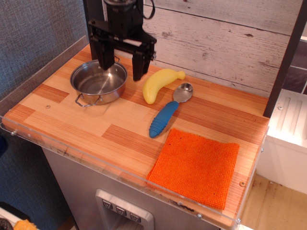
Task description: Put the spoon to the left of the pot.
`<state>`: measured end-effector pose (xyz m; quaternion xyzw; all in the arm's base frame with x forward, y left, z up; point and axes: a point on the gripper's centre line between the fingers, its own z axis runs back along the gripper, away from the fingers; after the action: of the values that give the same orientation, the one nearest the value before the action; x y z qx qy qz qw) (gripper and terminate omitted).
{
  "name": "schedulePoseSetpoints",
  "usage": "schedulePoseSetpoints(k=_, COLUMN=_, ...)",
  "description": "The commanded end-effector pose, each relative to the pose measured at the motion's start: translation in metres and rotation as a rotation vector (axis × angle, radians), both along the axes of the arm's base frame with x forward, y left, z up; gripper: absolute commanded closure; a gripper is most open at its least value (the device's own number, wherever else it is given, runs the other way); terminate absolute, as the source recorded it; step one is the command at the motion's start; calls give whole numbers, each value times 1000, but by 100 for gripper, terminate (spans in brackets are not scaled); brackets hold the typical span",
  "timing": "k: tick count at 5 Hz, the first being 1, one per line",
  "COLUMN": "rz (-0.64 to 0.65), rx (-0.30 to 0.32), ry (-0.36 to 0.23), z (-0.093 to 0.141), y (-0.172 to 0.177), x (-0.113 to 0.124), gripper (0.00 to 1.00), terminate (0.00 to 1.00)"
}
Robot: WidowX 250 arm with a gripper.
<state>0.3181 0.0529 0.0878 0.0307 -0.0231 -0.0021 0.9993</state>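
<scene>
Table (96, 136) carries everything; the black gripper (122, 67) hangs at its back left, jaws spread wide and empty. Just beneath its left finger sits the pot (98, 82). The banana (159, 84), then the spoon (168, 112), lie to the gripper's right, the spoon close beside the banana.

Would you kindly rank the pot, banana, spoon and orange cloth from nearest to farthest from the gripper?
From the gripper:
1. Pot, just below its left finger.
2. Banana, to the right.
3. Spoon, beyond the banana.
4. Orange cloth, at the front right.
</scene>
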Motion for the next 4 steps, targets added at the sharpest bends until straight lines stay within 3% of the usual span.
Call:
schedulePoseSetpoints(k=1, rz=-64, rx=7, ry=-28, z=-3, y=-39, x=-3, gripper=0, terminate=0)
schedulePoseSetpoints(k=2, rz=-84, rx=30, ry=-57, z=0, y=-54, x=-16, gripper=0, terminate=0)
schedulePoseSetpoints(k=4, rz=10, rx=44, ry=3, z=-31, y=-43, x=-17, gripper=0, terminate=0)
